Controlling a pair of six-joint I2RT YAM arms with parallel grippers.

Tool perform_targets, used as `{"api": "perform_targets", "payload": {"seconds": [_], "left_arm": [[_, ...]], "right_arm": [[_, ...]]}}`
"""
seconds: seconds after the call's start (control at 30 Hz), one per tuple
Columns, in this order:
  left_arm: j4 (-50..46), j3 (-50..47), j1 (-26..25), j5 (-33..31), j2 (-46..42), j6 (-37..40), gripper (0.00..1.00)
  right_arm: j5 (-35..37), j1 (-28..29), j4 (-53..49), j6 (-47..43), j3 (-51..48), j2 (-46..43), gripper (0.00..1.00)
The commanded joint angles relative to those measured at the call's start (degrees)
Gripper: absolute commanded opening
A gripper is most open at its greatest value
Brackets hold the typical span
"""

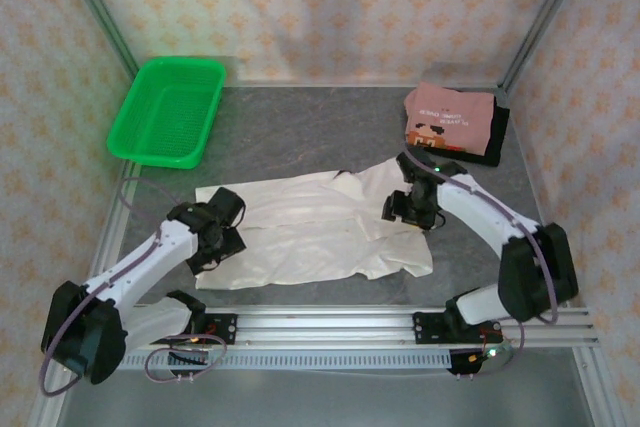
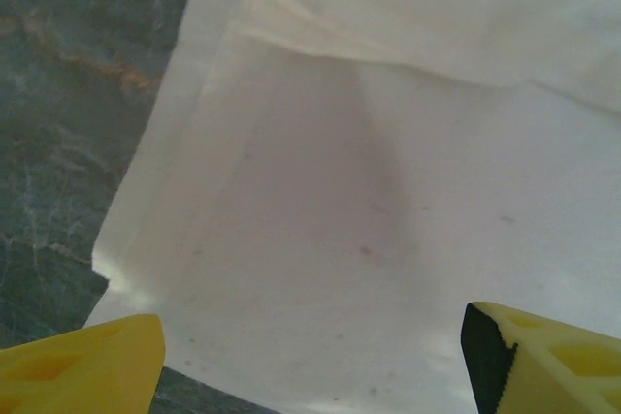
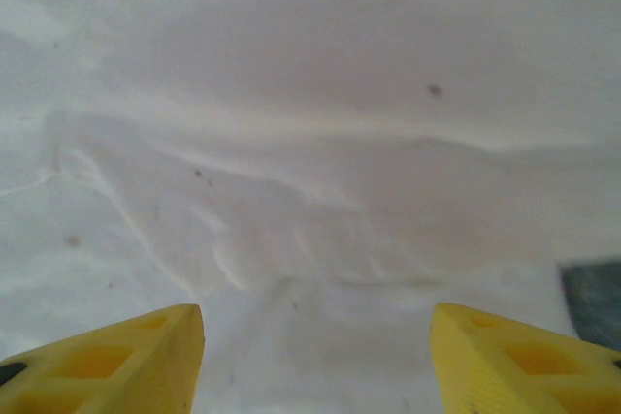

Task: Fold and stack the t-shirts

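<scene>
The cream-white t-shirt (image 1: 310, 232) lies spread flat across the middle of the table, with a fold line running along its length. My left gripper (image 1: 222, 237) hovers at its left end. In the left wrist view it (image 2: 310, 366) is open, its yellow fingers (image 2: 87, 366) wide apart over the shirt's edge (image 2: 388, 191). My right gripper (image 1: 410, 209) is over the shirt's right end. In the right wrist view it (image 3: 315, 356) is open above wrinkled white cloth (image 3: 310, 143), holding nothing. A folded dusty-pink t-shirt (image 1: 450, 119) rests on a folded black t-shirt (image 1: 497, 137) at the back right.
A green mesh basket (image 1: 155, 159) stands at the back left corner. Grey table surface (image 1: 300, 137) shows behind the white shirt and beside its left edge (image 2: 58, 143). Frame posts and patterned walls close in the back and sides.
</scene>
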Motion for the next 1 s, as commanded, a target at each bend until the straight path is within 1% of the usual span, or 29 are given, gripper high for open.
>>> {"api": "perform_targets", "payload": {"seconds": [0.0,0.1,0.17,0.27,0.43,0.6,0.7,0.87,0.97], "left_arm": [[-3.3,-2.4,0.3,-2.1,-2.6,-6.0,0.82],[-2.6,-5.0,0.8,-2.4,-3.8,-7.7,0.81],[-0.3,-6.8,1.5,-1.5,-3.5,-8.2,0.81],[3.9,-9.1,2.0,0.3,-1.1,-9.0,0.78],[11.0,-11.0,2.2,0.9,2.6,-9.6,0.70],[13.7,-11.6,2.6,0.5,5.7,-8.7,0.55],[15.3,-13.2,3.0,1.0,5.9,-9.0,0.41],[14.4,-13.3,3.5,0.5,3.9,-8.4,0.18],[13.5,-12.9,4.0,0.7,2.4,-7.4,0.08]], "right_arm": [[1.2,-0.5,-12.1,2.0,-1.2,-5.3,0.64],[-0.3,-1.1,-17.1,3.6,-4.3,-7.9,0.64],[-0.2,-1.2,-18.0,5.4,-7.2,-9.4,0.63],[0.4,-1.6,-16.4,7.8,-11.0,-10.7,0.62],[1.9,-1.6,-12.9,9.5,-12.6,-8.7,0.57],[3.9,-1.3,-9.9,11.0,-12.1,-6.2,0.56],[4.5,-0.9,-8.0,11.9,-12.8,-3.3,0.53],[6.7,-0.5,-5.3,13.3,-13.2,1.2,0.52],[8.0,-0.4,-3.9,13.5,-12.6,3.6,0.46]]}}
